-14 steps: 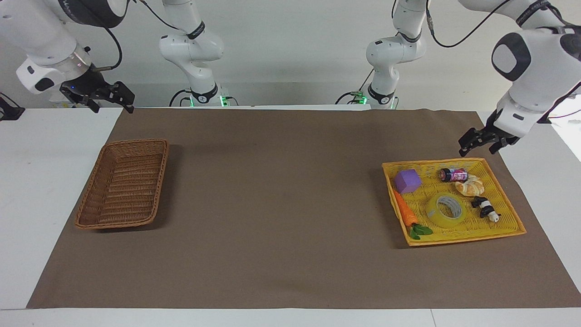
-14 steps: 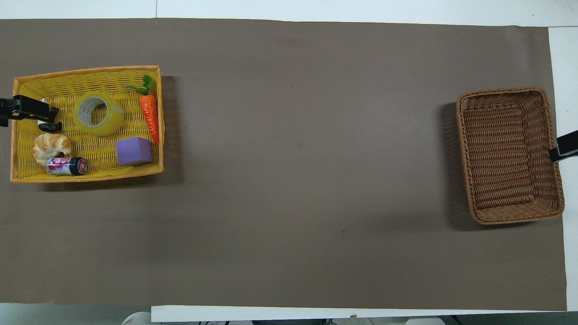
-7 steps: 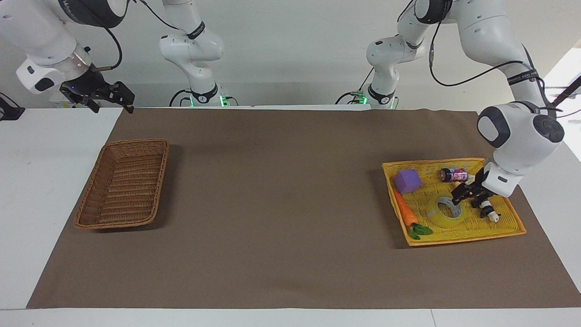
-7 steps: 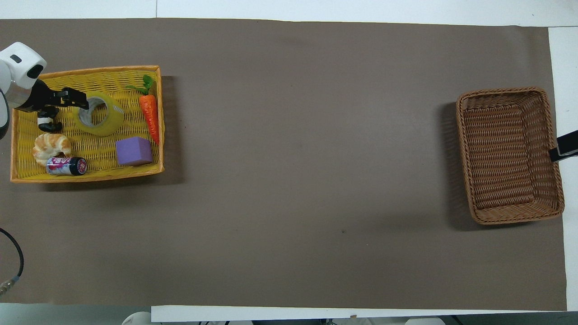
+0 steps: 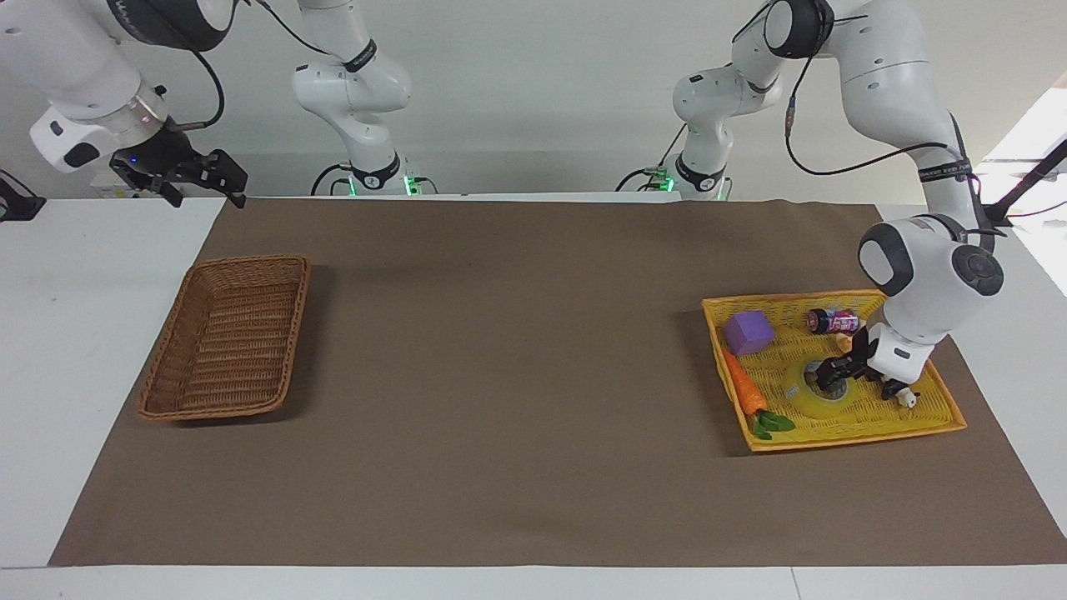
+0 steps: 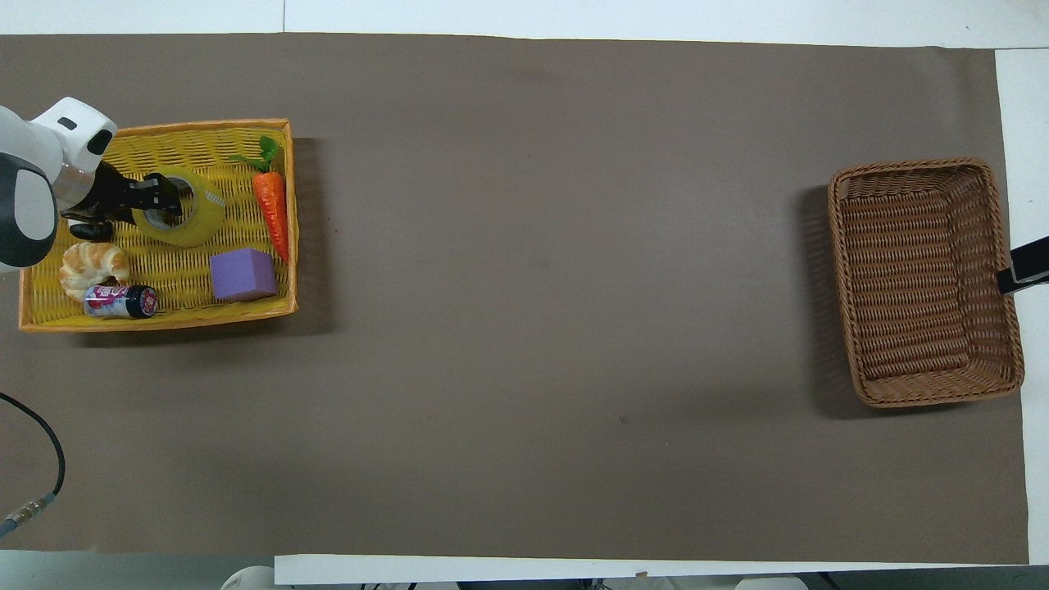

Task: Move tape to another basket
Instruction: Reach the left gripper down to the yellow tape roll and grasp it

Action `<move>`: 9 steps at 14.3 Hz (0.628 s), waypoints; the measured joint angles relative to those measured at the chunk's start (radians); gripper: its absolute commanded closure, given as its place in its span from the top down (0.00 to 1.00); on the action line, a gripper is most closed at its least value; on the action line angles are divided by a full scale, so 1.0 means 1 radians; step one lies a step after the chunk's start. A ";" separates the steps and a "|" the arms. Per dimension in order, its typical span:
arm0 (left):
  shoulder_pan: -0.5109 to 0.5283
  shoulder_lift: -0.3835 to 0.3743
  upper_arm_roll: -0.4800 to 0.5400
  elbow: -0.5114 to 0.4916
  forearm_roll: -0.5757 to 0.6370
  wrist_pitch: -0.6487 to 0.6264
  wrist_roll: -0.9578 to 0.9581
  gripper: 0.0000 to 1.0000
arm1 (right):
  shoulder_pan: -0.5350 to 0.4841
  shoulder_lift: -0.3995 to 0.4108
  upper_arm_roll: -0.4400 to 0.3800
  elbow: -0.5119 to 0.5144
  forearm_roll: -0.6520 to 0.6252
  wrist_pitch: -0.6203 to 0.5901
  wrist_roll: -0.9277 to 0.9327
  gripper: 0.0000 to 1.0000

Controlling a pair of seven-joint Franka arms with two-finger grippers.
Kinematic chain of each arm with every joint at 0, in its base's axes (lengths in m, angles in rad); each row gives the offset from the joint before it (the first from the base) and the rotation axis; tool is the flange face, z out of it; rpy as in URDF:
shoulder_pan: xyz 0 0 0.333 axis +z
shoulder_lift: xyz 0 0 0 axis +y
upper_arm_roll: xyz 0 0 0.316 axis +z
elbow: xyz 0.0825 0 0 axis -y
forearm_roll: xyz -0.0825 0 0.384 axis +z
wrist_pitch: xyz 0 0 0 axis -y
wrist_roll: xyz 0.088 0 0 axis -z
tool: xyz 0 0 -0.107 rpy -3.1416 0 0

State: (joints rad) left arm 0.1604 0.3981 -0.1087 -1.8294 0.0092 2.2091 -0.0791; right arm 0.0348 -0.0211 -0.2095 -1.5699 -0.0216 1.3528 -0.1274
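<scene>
The tape [image 5: 821,400] lies flat in the bright yellow tray [image 5: 834,442] at the left arm's end of the table. My left gripper [image 5: 832,375] is down on the roll, open, with its fingers at the core hole and the roll's wall. In the overhead view the left gripper [image 6: 161,195] covers part of the tape [image 6: 201,221]. The brown wicker basket [image 5: 298,325] stands empty at the right arm's end and also shows in the overhead view [image 6: 844,279]. My right gripper [image 5: 208,185] waits, open, above the white table beside the basket.
The yellow tray [image 6: 156,322] also holds a toy carrot [image 6: 272,209], a purple cube [image 6: 242,274], a small can [image 6: 120,301], a croissant [image 6: 93,266] and a black and white toy [image 5: 900,392]. A brown mat [image 5: 517,350] covers the table between tray and basket.
My left gripper has come down from above the tray's outer end into the tray and onto the tape. The tape and the right arm have not moved.
</scene>
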 measured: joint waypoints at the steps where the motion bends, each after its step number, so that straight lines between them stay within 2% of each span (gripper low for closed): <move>1: 0.000 0.001 0.000 -0.016 0.000 0.022 -0.001 0.29 | 0.000 0.000 0.000 0.000 0.000 0.000 0.000 1.00; 2: 0.001 0.001 0.000 -0.032 0.000 0.043 -0.001 0.00 | 0.000 0.000 0.000 0.000 0.000 0.000 0.000 1.00; 6: 0.003 -0.002 0.005 -0.035 0.000 0.048 -0.003 0.00 | 0.000 0.000 0.000 0.000 0.000 0.000 0.000 1.00; 9: -0.001 -0.003 -0.003 0.047 -0.036 -0.070 -0.007 0.00 | 0.000 0.000 0.000 0.000 0.000 0.000 0.000 1.00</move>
State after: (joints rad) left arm 0.1598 0.3951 -0.1116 -1.7828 -0.0270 2.1392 -0.0866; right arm 0.0348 -0.0211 -0.2095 -1.5699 -0.0216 1.3528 -0.1274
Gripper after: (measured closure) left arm 0.784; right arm 0.000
